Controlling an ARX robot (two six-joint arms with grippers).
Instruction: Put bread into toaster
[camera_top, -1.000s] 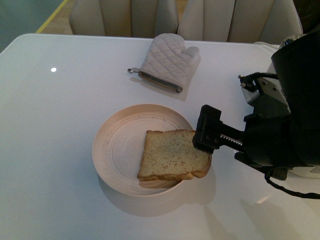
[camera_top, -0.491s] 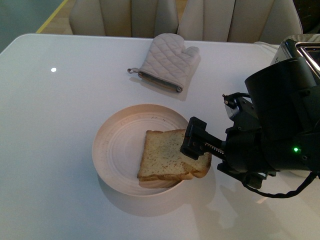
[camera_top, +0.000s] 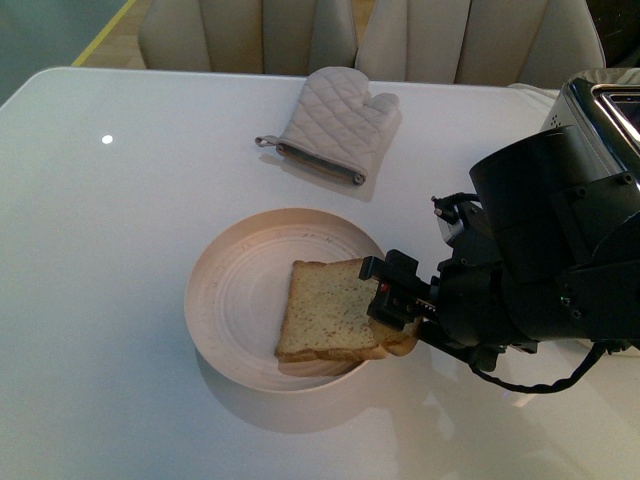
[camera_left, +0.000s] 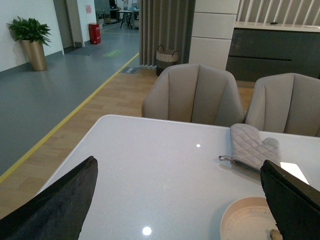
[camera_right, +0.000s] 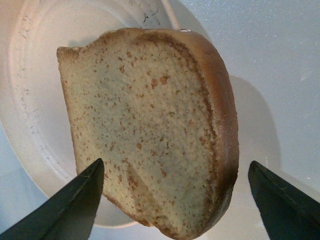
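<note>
White table (camera_top: 100, 300), glossy, fills most of front view. White toaster (camera_top: 590, 105) with chrome top at far right edge, partly hidden behind black right arm. Round cream plate (camera_top: 225, 300) at table centre. Grey quilted oven mitt (camera_top: 335, 125) lies flat beyond plate, apart from it. Bread (camera_top: 325, 310) on plate, right-hand crust overhanging rim. Right gripper (camera_top: 390, 300) at that edge, fingers (camera_right: 80, 200) spread wide either side of slice, not clamping it. Left gripper (camera_left: 179, 165) above table, spread wide, holding nothing.
</note>
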